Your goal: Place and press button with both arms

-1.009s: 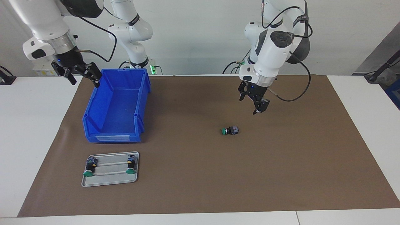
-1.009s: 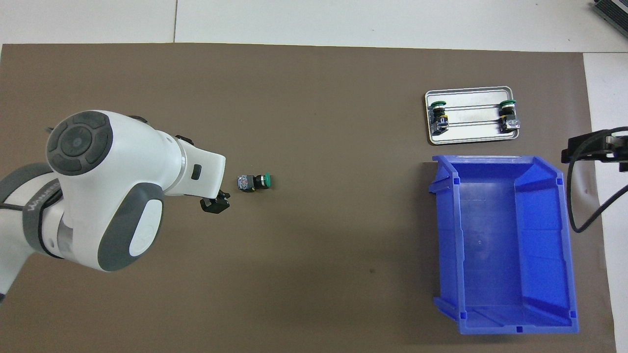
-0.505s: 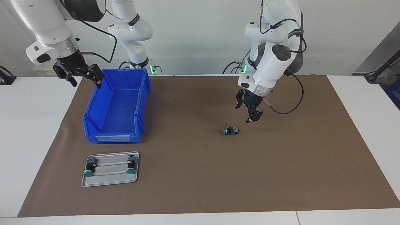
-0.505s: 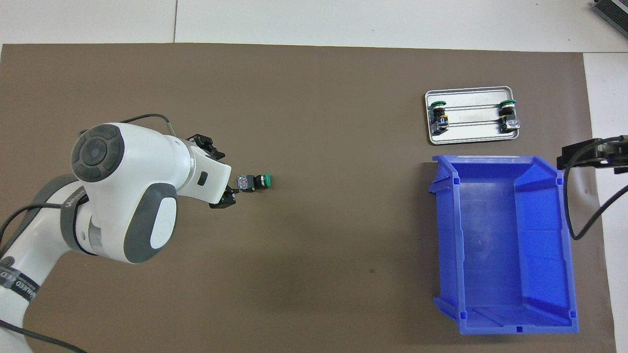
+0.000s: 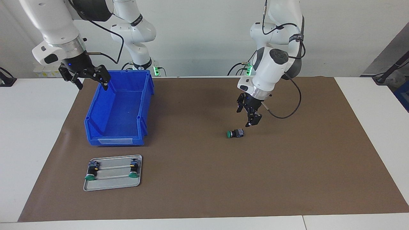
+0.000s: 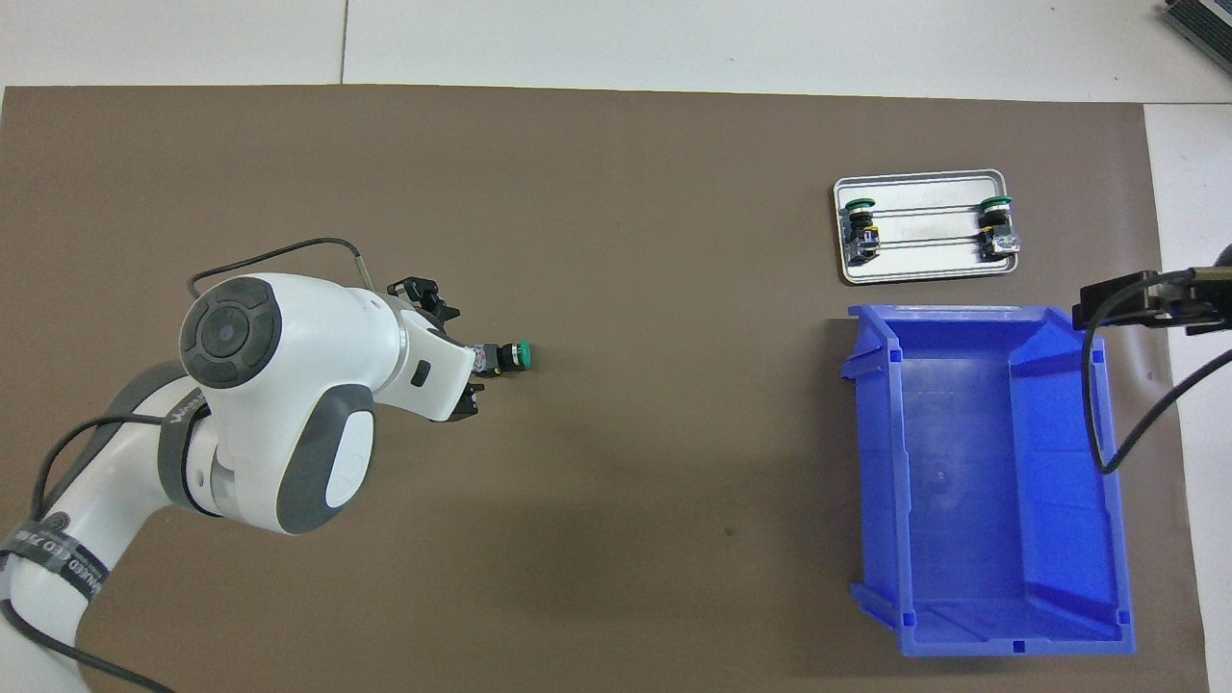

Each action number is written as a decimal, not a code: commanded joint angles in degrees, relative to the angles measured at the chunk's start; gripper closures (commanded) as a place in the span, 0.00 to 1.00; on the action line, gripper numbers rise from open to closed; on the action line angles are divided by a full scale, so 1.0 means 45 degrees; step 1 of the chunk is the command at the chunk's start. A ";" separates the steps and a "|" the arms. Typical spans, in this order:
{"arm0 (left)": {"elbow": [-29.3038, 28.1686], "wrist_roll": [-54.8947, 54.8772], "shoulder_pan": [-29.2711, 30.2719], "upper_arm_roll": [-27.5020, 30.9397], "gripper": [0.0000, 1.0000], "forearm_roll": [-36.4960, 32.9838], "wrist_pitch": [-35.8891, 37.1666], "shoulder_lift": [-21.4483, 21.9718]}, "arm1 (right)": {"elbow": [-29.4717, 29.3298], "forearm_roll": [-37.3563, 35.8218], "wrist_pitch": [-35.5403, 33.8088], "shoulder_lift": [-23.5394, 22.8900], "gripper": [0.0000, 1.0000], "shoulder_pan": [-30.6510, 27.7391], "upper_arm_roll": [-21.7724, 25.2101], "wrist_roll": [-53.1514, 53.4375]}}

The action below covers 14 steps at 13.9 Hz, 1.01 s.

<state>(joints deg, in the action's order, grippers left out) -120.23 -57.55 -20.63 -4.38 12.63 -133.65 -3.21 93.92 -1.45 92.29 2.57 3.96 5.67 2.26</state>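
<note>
One button (image 5: 235,133) lies on its side on the brown mat (image 5: 287,172) that covers the worktop (image 5: 28,134), its green cap pointing toward the right arm's end and its blue-grey terminal block toward the left arm's end. It sits well apart from the blue bin (image 5: 119,108), out toward the left arm's end of the mat.

The left pincer (image 5: 248,112) hangs just above the button's terminal-block end, slightly nearer the robots than the button, tilted downward with its fingers spread apart and nothing between them. In the facing view a small gap shows between its lower fingertip and the button, so it is not touching. From overhead, the left arm's wrist covers just the tip of the terminal end of the button (image 6: 502,357), and the cap, the black body and most of the terminal block show past it.

The right pincer (image 5: 85,74) is raised over the bin's corner farthest from the robots, at the right arm's end, its fingers wide apart and empty.

Two more buttons (image 5: 91,172) (image 5: 134,170) rest on a small metal tray (image 5: 112,185), which lies on the mat just beside the bin, farther from the robots than the bin. Each sits at one end of the tray, green cap pointing away from the robots.
</note>
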 commanded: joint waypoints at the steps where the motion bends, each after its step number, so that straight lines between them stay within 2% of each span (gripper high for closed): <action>1: -0.0332 0.0075 -0.0181 0.0192 0.00 0.0142 -0.0107 0.0302 | 0.0456 -0.0148 0.0252 0.0346 0.00 0.0624 0.0693 0.0182; 6: -0.0293 -0.1525 -0.0142 0.0211 0.00 -0.0034 0.0246 0.0302 | 0.0321 -0.0245 0.0136 0.0268 0.00 0.0566 0.0694 0.0163; 8: -0.0235 -0.1761 -0.0161 0.0192 0.00 -0.0461 0.0071 0.0147 | -0.0671 -0.0168 -0.0915 -0.0101 0.00 0.0664 0.0655 0.0162; 14: 0.0175 -0.1937 -0.0610 0.0172 0.00 -0.0874 -0.0749 -0.1299 | -0.0735 0.0009 -0.0842 -0.0181 0.00 0.0527 0.0635 0.0182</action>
<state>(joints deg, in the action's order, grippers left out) -120.31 -65.78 -21.52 -4.43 9.67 -135.29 -7.49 91.53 -1.54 89.39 2.35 6.34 8.31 2.41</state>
